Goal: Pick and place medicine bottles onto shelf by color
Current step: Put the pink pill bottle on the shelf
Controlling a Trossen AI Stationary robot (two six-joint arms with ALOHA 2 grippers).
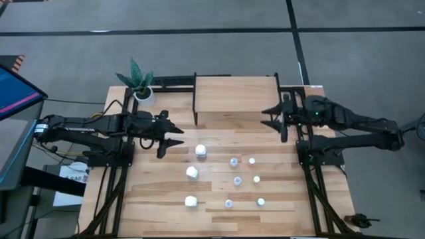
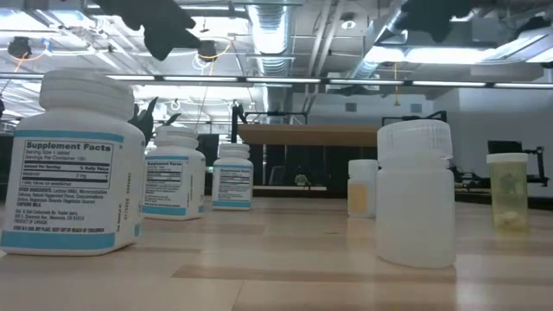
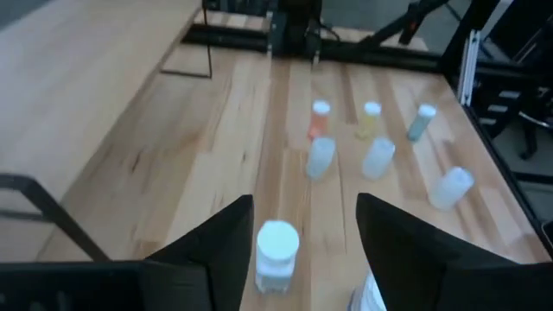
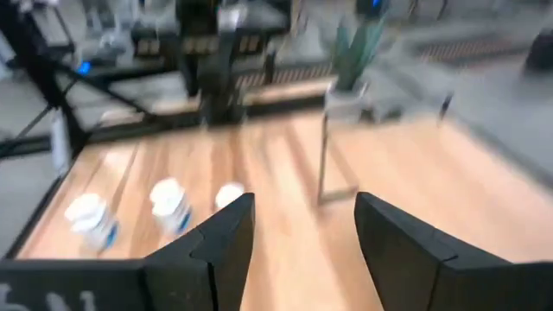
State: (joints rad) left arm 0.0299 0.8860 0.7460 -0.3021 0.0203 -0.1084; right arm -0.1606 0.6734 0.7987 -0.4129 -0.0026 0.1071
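Nine bottles stand upright on the table in three rows. Three are white (image 1: 200, 151) (image 1: 192, 172) (image 1: 190, 202). Three are pale bluish (image 1: 234, 161) (image 1: 237, 180) (image 1: 228, 204). The three smallest have red (image 1: 252, 160), yellowish (image 1: 256, 179) and green (image 1: 261, 201) bodies. The light-wood shelf (image 1: 236, 93) stands at the far edge on black legs. My left gripper (image 1: 174, 136) is open and empty, just left of the farthest white bottle (image 3: 277, 250), which shows ahead between its fingers. My right gripper (image 1: 272, 117) is open and empty, beside the shelf's right near leg.
A white pot with a green plant (image 1: 141, 83) stands at the table's far left corner, left of the shelf. The shelf's thin black legs (image 1: 195, 109) (image 1: 277, 109) stand near both grippers. Bare wood lies along the near edge (image 1: 219, 222).
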